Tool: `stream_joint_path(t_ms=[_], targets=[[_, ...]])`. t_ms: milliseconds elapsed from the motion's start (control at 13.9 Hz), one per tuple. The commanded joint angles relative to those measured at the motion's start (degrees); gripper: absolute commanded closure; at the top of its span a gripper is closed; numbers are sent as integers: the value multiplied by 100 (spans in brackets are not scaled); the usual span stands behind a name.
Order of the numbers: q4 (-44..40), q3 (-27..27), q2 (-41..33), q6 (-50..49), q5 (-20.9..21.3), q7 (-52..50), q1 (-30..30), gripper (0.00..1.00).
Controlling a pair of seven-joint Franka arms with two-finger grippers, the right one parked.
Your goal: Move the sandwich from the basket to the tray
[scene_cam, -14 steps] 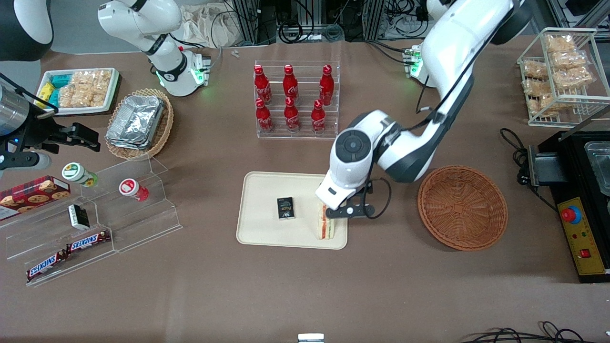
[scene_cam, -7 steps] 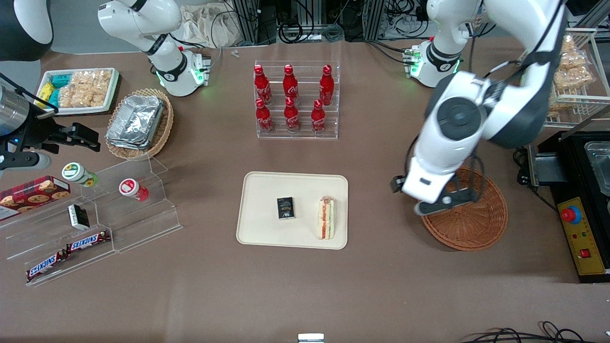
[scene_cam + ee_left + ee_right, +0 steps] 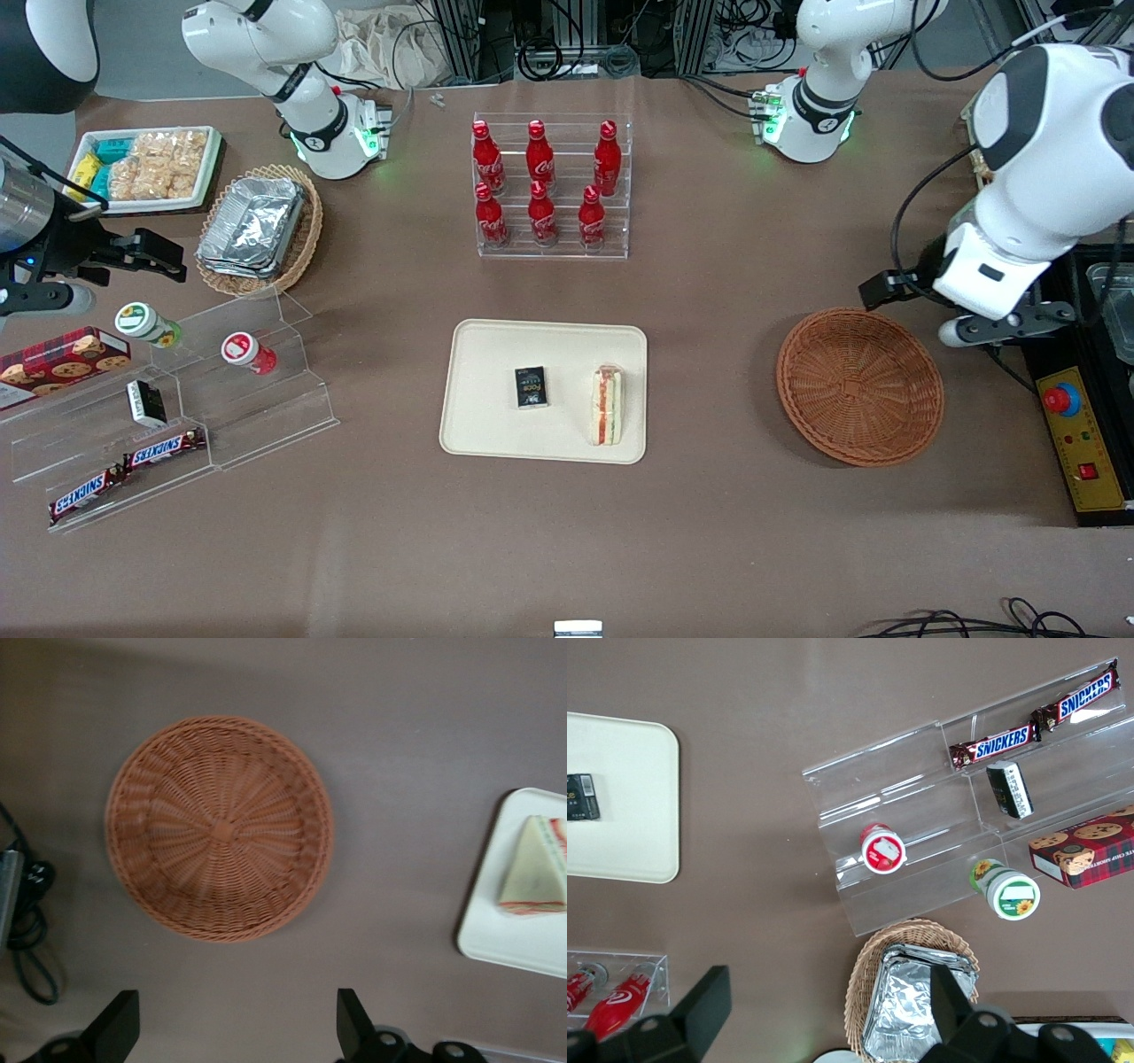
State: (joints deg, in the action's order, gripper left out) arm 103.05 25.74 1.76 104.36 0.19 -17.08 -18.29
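Note:
The sandwich lies on its side on the cream tray, at the tray's end nearest the basket; the wrist view shows the sandwich on the tray's corner. The round reddish-brown basket stands empty on the table, and the wrist camera looks straight down into the basket. My left gripper hangs high beside the basket, toward the working arm's end of the table. The gripper is open with only bare table between its fingers.
A small black box lies on the tray beside the sandwich. A black machine with a red button and a cable sit close under the gripper. A clear rack of red bottles stands farther back.
The gripper left the sandwich lying on the tray, rose and swung over the basket toward the working arm's end of the table. The sandwich has not moved.

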Motion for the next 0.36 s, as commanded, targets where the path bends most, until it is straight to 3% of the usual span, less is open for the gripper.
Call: stream_joint_path(t_ms=[0, 289], targets=[[-353, 80, 165, -301, -46, 135, -78, 0], [-1224, 71, 807, -636, 234, 108, -105, 0]])
